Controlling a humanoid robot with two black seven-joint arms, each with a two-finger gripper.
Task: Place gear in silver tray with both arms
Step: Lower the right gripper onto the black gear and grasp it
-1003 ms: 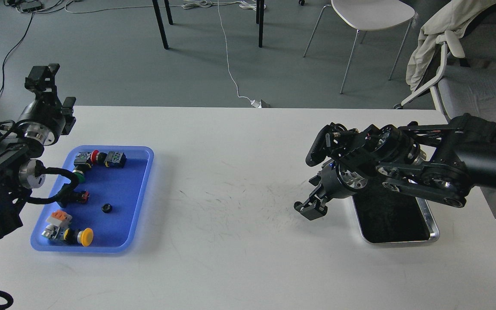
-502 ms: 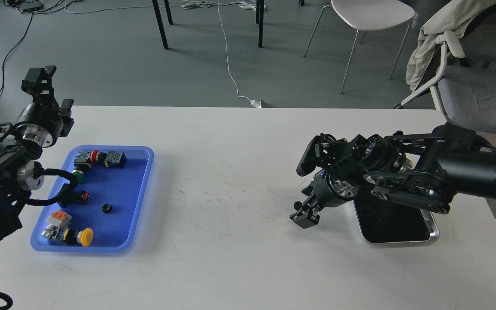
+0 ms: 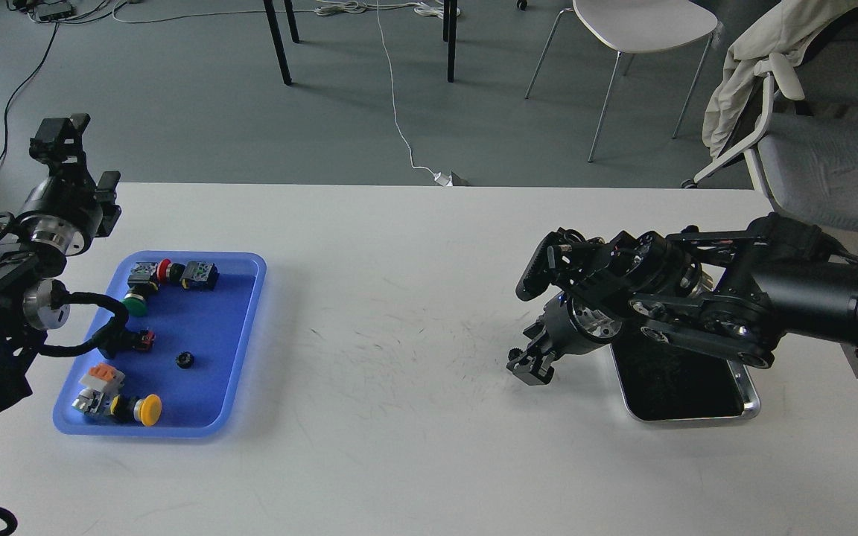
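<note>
Two black arms frame a white counter (image 3: pixel 399 417) on which the job is under way: the gear (image 3: pixel 185 360), a small dark toothed disc, is at the right gripper's fingertips, while another like it lies alone on the bare floor of a blue plastic tray (image 3: pixel 250 313) at the left, well apart from the silver tray (image 3: pixel 751 394) at the right, whose dark bottom shows nothing in it where it is not covered by the arm. Push-button switches, among them a yellow-capped one (image 3: pixel 148 409) and a green-capped one (image 3: pixel 134 304), crowd the blue tray's far and left sides. The left end effector (image 3: pixel 56 138) is raised beyond the counter's far left corner, seen dark and nearly end-on, so whether its fingers are apart or together cannot be told. The right end effector (image 3: pixel 529 365) points down at the counter just left of the silver tray; it too is small and dark, its finger spacing unreadable, and the gear shows at its fingertips. Judged from this, the step in hand is the right arm's closing on the gear. Doing it well likely means pinching across the rim, then lifting cleanly before carrying it to the silver tray.
</note>
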